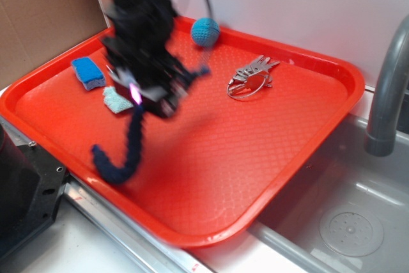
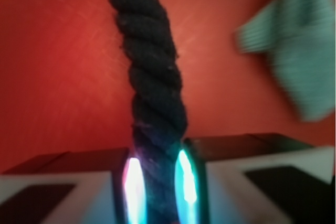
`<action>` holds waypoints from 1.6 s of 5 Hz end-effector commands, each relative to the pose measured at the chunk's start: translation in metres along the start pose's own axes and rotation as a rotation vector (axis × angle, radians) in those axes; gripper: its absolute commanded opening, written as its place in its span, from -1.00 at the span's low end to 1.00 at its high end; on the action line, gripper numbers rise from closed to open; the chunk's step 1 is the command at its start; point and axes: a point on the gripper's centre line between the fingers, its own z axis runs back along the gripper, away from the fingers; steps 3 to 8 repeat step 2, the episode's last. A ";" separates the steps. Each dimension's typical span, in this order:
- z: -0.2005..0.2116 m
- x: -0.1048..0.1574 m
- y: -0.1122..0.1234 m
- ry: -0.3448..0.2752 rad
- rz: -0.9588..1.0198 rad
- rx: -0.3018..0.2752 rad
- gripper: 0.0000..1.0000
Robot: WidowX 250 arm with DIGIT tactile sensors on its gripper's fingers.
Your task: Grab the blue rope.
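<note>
Wrist view shows the blue rope [image 2: 152, 93] pinched between the two fingers [image 2: 79, 182] of the gripper [image 2: 156, 187], the jaws closed tight against its twisted strands with glowing edges on either side. From the exterior view, the blue rope [image 1: 128, 148] hangs down from the gripper [image 1: 142, 97] over the near-left part of the red tray [image 1: 255, 177], its lower end curling to the left and resting on or just above the tray surface (motion blur makes contact hard to judge). Just left of the gripper lies a small pale green cloth [image 1: 117, 99], which appears in the wrist view at the upper right [image 2: 294, 51]. Farther left sits a blue sponge [image 1: 88, 72]. At the far edge rests a teal knitted ball [image 1: 205, 31], and right of centre a bunch of metal keys [image 1: 251, 77]. A grey faucet [image 1: 386, 87] rises at the right over a sink [image 1: 345, 222].
</note>
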 end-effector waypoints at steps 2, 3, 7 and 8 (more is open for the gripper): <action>0.152 -0.013 0.040 -0.023 0.081 0.012 -1.00; 0.152 -0.013 0.040 -0.023 0.081 0.012 -1.00; 0.152 -0.013 0.040 -0.023 0.081 0.012 -1.00; 0.152 -0.013 0.040 -0.023 0.081 0.012 -1.00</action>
